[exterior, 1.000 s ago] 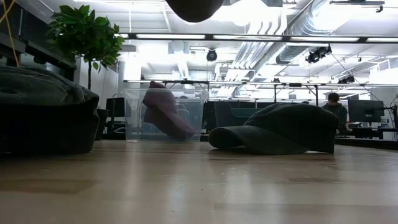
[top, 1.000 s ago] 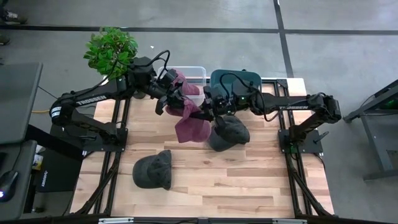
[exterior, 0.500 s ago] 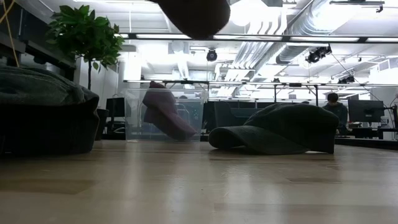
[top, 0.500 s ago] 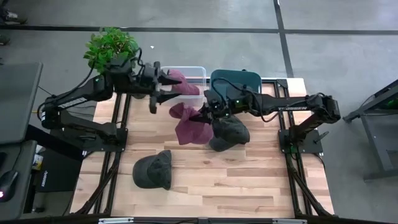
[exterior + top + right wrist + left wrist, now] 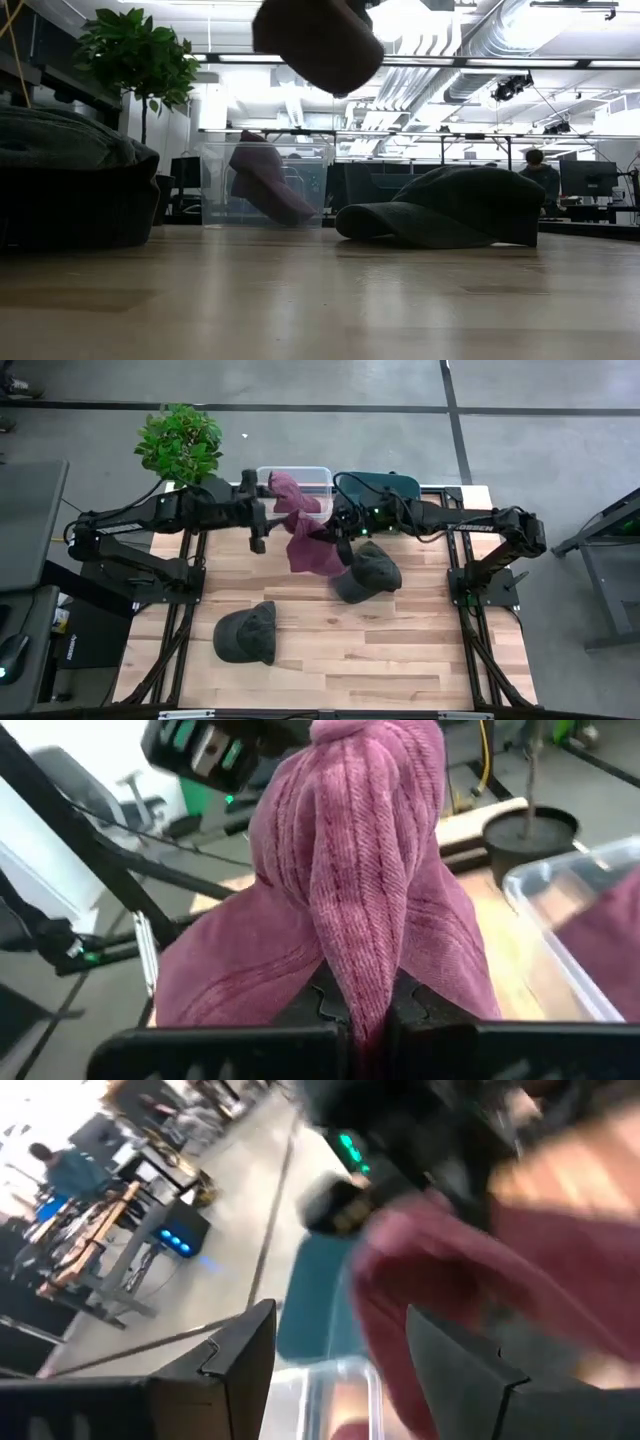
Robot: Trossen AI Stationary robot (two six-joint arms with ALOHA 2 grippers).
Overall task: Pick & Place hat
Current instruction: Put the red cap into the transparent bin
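High view, near to far: a dark hat [image 5: 247, 633] lies at the near left of the worktop [image 5: 400, 660], another dark hat [image 5: 366, 572] farther right. Above mid-worktop the right pincer [image 5: 335, 544] is clenched on a maroon hat [image 5: 314, 552], which hangs from it, clear of the wood. The left pincer [image 5: 262, 525], released, stands just left of it. This looks like a regrasp between the hands; next, I judge, the left pincer closes on the hat and the right lets go, near the clear bin [image 5: 318, 477], already holding one maroon hat [image 5: 291, 492].

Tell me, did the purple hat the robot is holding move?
Yes. The maroon hat in the right gripper shifted up the picture toward the clear bin, away from the dark cap.
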